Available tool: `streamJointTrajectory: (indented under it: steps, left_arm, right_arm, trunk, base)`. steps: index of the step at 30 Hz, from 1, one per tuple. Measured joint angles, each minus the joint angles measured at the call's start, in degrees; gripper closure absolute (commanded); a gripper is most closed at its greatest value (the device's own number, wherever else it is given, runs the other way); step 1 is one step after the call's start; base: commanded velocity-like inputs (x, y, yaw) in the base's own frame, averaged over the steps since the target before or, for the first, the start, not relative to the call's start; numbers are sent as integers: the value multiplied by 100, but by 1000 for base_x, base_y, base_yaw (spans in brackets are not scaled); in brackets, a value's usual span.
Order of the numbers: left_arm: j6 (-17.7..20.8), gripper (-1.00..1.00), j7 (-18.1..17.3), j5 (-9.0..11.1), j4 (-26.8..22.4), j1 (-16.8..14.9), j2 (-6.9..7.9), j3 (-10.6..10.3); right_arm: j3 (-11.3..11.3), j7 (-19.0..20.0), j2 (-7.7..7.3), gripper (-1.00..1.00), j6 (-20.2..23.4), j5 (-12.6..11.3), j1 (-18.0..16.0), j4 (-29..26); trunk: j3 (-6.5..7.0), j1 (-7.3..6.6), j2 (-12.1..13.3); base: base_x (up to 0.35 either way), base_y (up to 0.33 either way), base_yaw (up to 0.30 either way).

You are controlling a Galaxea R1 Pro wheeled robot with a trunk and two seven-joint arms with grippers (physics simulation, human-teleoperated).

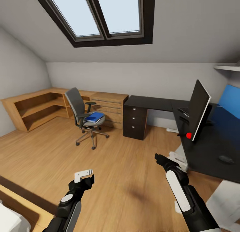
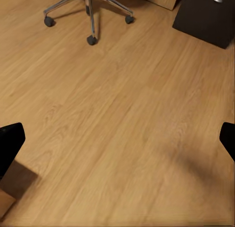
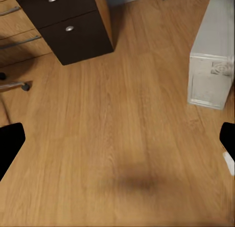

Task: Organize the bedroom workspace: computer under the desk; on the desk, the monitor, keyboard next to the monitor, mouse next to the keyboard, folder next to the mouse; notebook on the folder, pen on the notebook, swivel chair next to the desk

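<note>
Swivel chair at 11 o'clock, blue folder lying on its seat. Desk at 2 o'clock, monitor upright on it, mouse near front edge. Left gripper and right gripper both spread apart, empty, over wood floor.

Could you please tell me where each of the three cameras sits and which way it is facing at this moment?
Head view: on the robot's head, facing forward and down over the bedroom; both arms show, left hand and right hand.
Left wrist view: above the wood floor, toward the swivel chair base; dark fingertips at the edges.
Right wrist view: over the floor, toward the desk drawers and computer.
Shared: both wrist views catch the drawer unit.
</note>
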Motion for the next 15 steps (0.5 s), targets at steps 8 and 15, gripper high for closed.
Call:
streamJointTrajectory:
  steps: [8, 15]
  left_arm:
    - [-1, -100, 0, -1, 39, 0, 10, 7]
    - [-2, -100, 5, -9, 49, 0, 11, 7]
  right_arm:
    - [-1, -2, -1, -100, -105, -1, -1, 0]
    - [6, 13, -6, -100, -115, 7, -1, -1]
  trunk:
    - [0, 0, 0]
    - [0, 0, 0]
  base:
    - [-6, -93, -283]
    - [0, -291, -289]
